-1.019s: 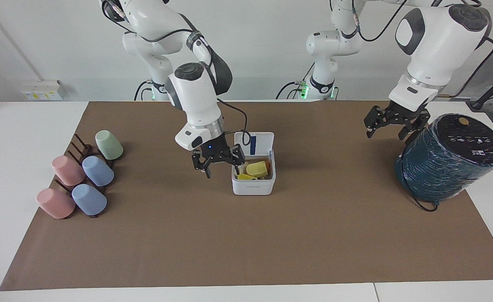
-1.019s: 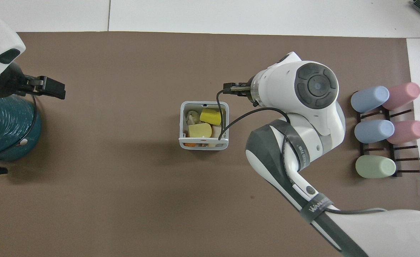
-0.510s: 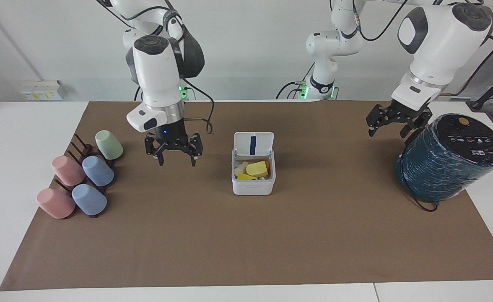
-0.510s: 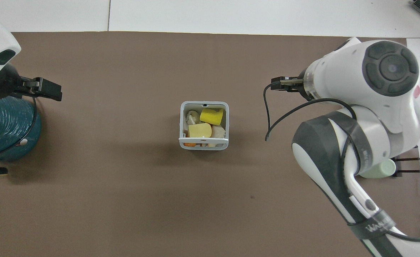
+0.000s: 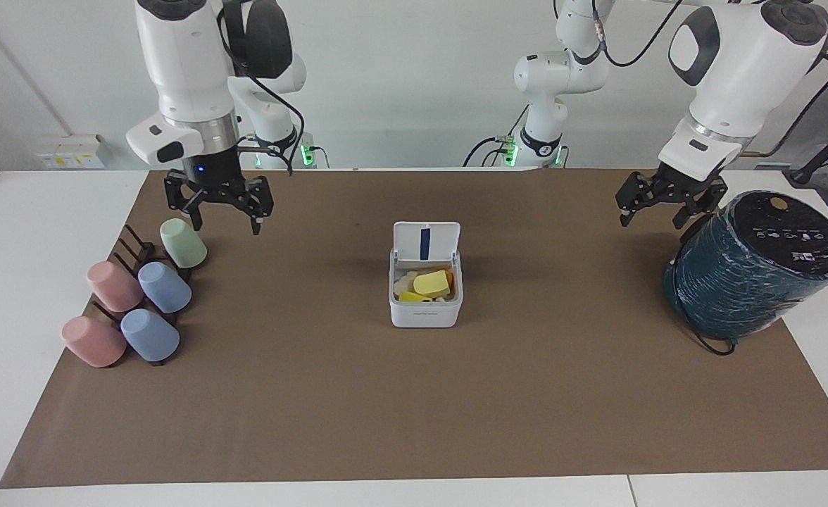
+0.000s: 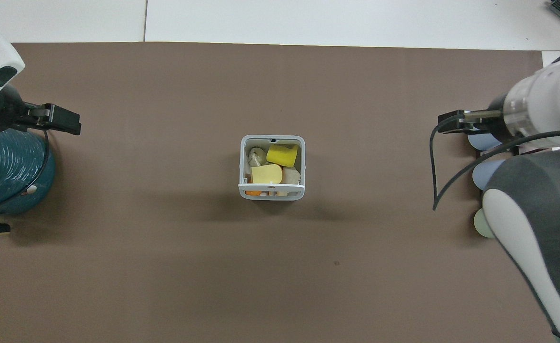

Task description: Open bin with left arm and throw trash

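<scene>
The small white bin (image 5: pixel 426 313) stands mid-mat with its lid (image 5: pixel 426 243) upright and open. It also shows in the overhead view (image 6: pixel 271 193). The trash lies inside it: a yellow block (image 5: pixel 431 283) (image 6: pixel 282 155), a pale piece (image 6: pixel 266 174) and smaller scraps. My left gripper (image 5: pixel 650 222) (image 6: pixel 68 123) is open and empty, raised over the mat beside the teal cylinder (image 5: pixel 755 264). My right gripper (image 5: pixel 224 225) (image 6: pixel 446 125), with the blue wrist light, is open and empty, raised over the mat by the green cup (image 5: pixel 182 243).
The big dark teal cylinder (image 6: pixel 4 171) stands at the left arm's end of the mat. Pastel cups lie on a dark rack (image 5: pixel 132 303) at the right arm's end, mostly hidden under the right arm in the overhead view. The brown mat (image 5: pixel 414 408) covers the table.
My right gripper has risen and moved away from the bin to over the mat by the green cup. My left gripper has barely moved. The bin stays open.
</scene>
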Robot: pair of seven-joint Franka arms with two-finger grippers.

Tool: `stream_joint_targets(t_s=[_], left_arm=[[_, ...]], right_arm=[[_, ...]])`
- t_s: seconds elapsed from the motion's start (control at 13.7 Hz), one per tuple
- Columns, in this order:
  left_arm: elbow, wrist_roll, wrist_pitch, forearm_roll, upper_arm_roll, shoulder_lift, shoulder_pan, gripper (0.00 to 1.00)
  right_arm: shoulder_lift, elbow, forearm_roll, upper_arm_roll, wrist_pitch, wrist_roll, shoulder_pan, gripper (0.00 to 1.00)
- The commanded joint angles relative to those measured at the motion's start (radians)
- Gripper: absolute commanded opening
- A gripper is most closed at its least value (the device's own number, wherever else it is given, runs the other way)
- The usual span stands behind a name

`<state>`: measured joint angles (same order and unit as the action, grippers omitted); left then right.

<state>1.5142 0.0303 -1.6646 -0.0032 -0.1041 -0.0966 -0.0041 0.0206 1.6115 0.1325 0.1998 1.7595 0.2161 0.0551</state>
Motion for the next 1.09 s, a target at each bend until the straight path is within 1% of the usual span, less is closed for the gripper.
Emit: stream_joint_targets(t_s=[0.0,0.15,0.22,0.29,0.36,0.44,0.58,1.02], left_arm=[[0.021,0.005,0.013,0.0,0.0,0.026,0.006,1.0],[0.023,0.005,0.013,-0.001,0.0,0.026,0.006,1.0],[0.023,0.004,0.013,-0.001,0.0,0.026,0.004,1.0],[0.023,0.003,0.013,0.0,0.0,0.026,0.004,1.0],[0.023,0.003,0.013,0.0,0.0,0.026,0.004,1.0],[0.023,0.003,0.013,0.0,0.0,0.026,0.004,1.0],[0.023,0.003,0.013,0.0,0.0,0.026,0.004,1.0],[0.023,0.003,0.013,0.0,0.0,0.026,0.004,1.0]], right_arm=[[-0.007,-0.068,-0.057,-0.126,-0.106,-0.093,-0.055,1.0],[-0.034,-0.068,-0.063,-0.18,-0.162,-0.159,-0.055,1.0],[-0.041,-0.068,-0.086,-0.204,-0.187,-0.162,-0.055,1.0],[-0.06,-0.045,-0.108,-0.221,-0.192,-0.162,-0.057,1.0],[-0.082,-0.003,-0.113,-0.224,-0.186,-0.162,-0.058,1.0],[-0.084,0.004,-0.113,-0.224,-0.175,-0.162,-0.057,1.0],[-0.085,0.008,-0.114,-0.22,-0.163,-0.161,-0.057,1.0],[-0.093,0.018,-0.114,-0.201,-0.179,-0.161,-0.064,1.0]])
